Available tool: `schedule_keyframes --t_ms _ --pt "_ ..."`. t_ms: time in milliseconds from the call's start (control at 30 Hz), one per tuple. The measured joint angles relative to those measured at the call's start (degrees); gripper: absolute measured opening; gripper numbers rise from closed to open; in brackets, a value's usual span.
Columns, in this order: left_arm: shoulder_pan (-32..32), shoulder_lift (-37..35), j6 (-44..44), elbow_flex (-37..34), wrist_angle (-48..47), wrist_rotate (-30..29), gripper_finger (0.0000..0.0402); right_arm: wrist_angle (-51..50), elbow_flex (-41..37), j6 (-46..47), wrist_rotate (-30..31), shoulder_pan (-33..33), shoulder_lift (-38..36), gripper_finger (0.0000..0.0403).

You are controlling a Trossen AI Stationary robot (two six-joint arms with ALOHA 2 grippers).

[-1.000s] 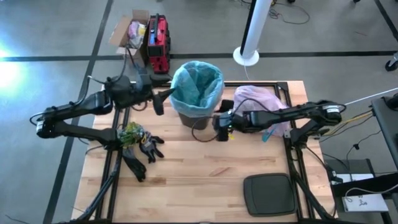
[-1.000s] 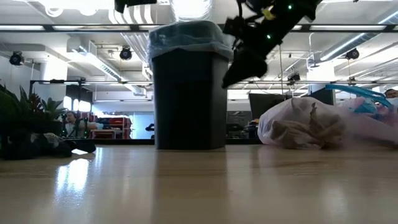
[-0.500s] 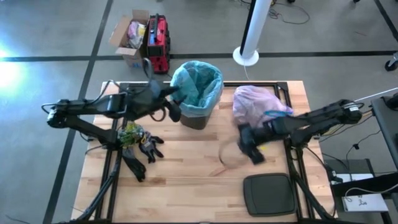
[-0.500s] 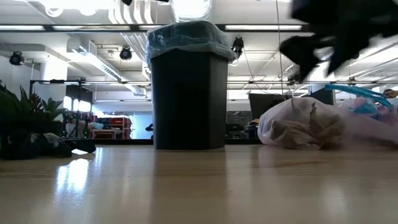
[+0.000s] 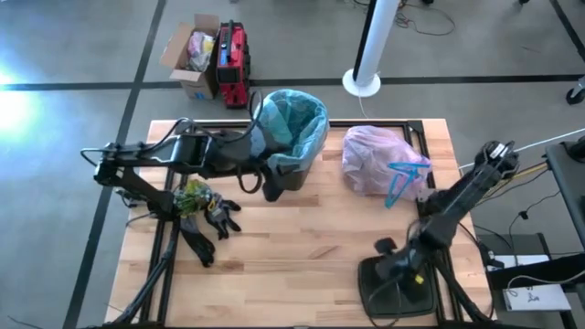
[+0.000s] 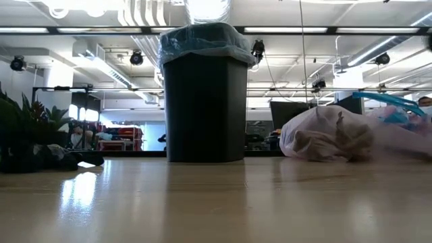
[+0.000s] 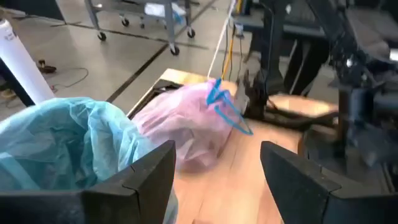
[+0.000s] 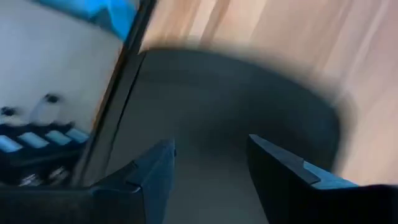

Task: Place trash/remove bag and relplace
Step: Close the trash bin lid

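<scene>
Starting at the left of the counter (image 5: 302, 247), you have a heap of black gloves (image 5: 208, 226) with a green-yellow leafy plant beside it, near the left edge and touched by nothing. Just right of them the left tool (image 5: 271, 185) hovers above the near-left rim of the black trash bin (image 5: 294, 174); in its wrist view the two fingers (image 7: 146, 180) stand apart with nothing between them, so you are holding nothing there. The bin wears a light blue liner (image 5: 291, 123) folded over its rim.

Further right, the full pink-lavender bag (image 5: 377, 160) lies on its side on the far-right part of the counter, well apart from the bin, with its blue drawstrings (image 5: 400, 183) trailing toward the near side. You can see crumpled paper through its wall in the low view.

At the near right, the right tool (image 5: 391, 260) hangs over a dark pad (image 5: 398, 288), its fingers parted and empty.

Watch three things. Your left tool is just above the bin, so a sideways sweep could tip it or drag the blue liner off the rim. The loose drawstrings could snag a passing finger and pull the bag along. The bag also lies close to the counter's right edge, where a nudge could roll it off.
</scene>
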Motion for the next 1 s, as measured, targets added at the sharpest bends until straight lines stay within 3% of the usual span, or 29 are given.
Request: schedule_keyframes --t_ms 133,267,367,467,600,700,833,933,1000 --pt "-2.24 1.09 0.89 5.08 -13.12 0.0 0.0214 -5.3 1.55 12.61 -3.07 5.61 4.45 0.0169" --pt "-4.74 0.78 0.22 4.84 -24.69 -0.02 0.0214 -10.41 3.02 13.18 -4.93 6.98 10.69 0.0143" --pt "-6.27 -0.42 0.31 2.39 -28.48 -0.04 0.0221 -13.33 5.96 3.53 -6.04 4.79 16.72 0.0114" --pt "-8.6 -2.86 -0.49 -3.42 -28.59 1.81 0.0229 -19.21 12.16 -12.8 -6.38 0.2 24.18 0.0083" --pt "-11.95 -6.91 -0.01 -15.11 -28.41 5.89 0.0238 -24.79 22.81 -31.09 7.57 -6.42 32.03 0.0049" --pt "-13.75 -10.82 1.02 -24.86 -25.5 5.97 0.0243 -24.41 30.87 -31.98 18.41 -11.18 35.98 0.0032" --pt "-15.8 -15.53 1.05 -37.67 -13.92 8.13 0.0245 -26.69 41.01 -25.15 19.63 -14.29 38.48 0.0018" --pt "-17.43 -18.48 -0.13 -45.82 -0.35 10.78 0.0239 -32.47 47.01 -22.81 22.6 -13.61 39.35 0.0011" --pt "-19.27 -19.62 -1.42 -51.06 10.63 11.73 0.0232 -34.99 49.71 -16.47 25.49 -13.22 39.11 0.0006"
